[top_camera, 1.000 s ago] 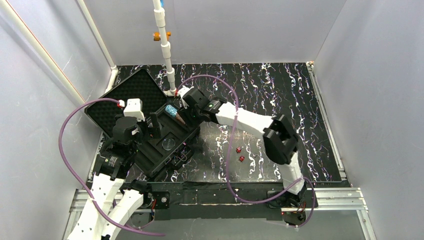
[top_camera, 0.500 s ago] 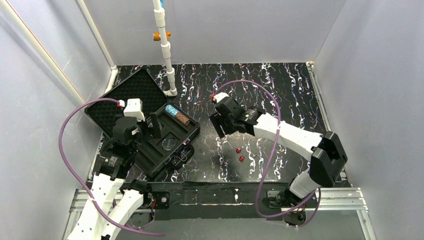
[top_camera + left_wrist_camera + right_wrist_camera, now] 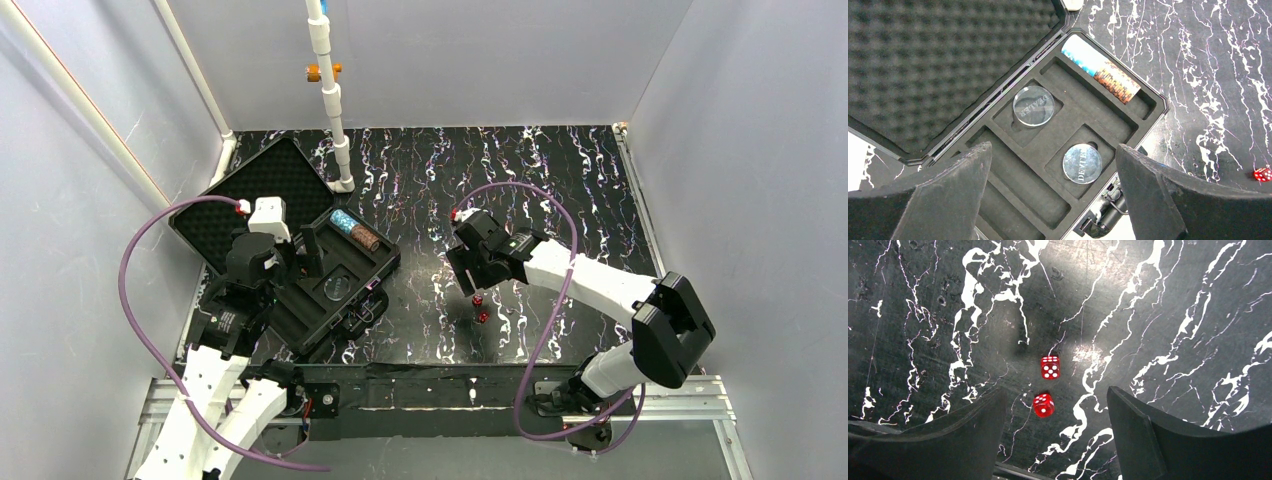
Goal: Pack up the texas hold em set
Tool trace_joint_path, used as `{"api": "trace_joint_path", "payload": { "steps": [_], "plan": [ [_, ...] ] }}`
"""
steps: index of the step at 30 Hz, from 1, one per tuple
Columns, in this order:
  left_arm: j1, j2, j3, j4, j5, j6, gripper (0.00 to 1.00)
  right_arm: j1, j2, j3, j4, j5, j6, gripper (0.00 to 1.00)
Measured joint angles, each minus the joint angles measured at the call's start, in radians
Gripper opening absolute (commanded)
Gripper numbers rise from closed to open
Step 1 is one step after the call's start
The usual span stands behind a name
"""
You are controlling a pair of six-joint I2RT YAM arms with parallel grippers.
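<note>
Our right pincer (image 3: 470, 283) hangs open just above the two red dice (image 3: 1050, 367), its fingers (image 3: 973, 435) spread to either side of them in the wrist view. The dice lie near each other but not touching on the marbled counter (image 3: 560, 180), well apart from the black case (image 3: 1154, 102), which sits open on the left with its foam lid (image 3: 938, 60) laid back. Inside it we see a roll of blue-white and brown chips (image 3: 1100, 67) in the far slot and two clear discs (image 3: 1033, 105) in their square pockets. Our left pincer (image 3: 1053, 150) hovers over the case, also open and holding nothing

We judge the step in hand to be picking up a die. To do it well, we should choose one die and centre the fingers on it so the other is not knocked. We then come down until the tips nearly meet the counter and close gently, since so small and hard a cube may squirt out
</note>
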Motion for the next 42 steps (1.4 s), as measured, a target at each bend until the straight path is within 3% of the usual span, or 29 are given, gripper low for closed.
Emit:
{"api": "trace_joint_path", "payload": {
  "steps": [15, 42],
  "plan": [
    [0.0, 0.0, 0.0, -0.002, 0.001, 0.0, 0.93, -0.023, 0.02, -0.026, 0.053, -0.079, -0.005, 0.78],
    [0.0, 0.0, 0.0, -0.002, 0.001, 0.0, 0.93, -0.023, 0.118, -0.123, 0.141, -0.108, 0.011, 0.52]
  ]
}}
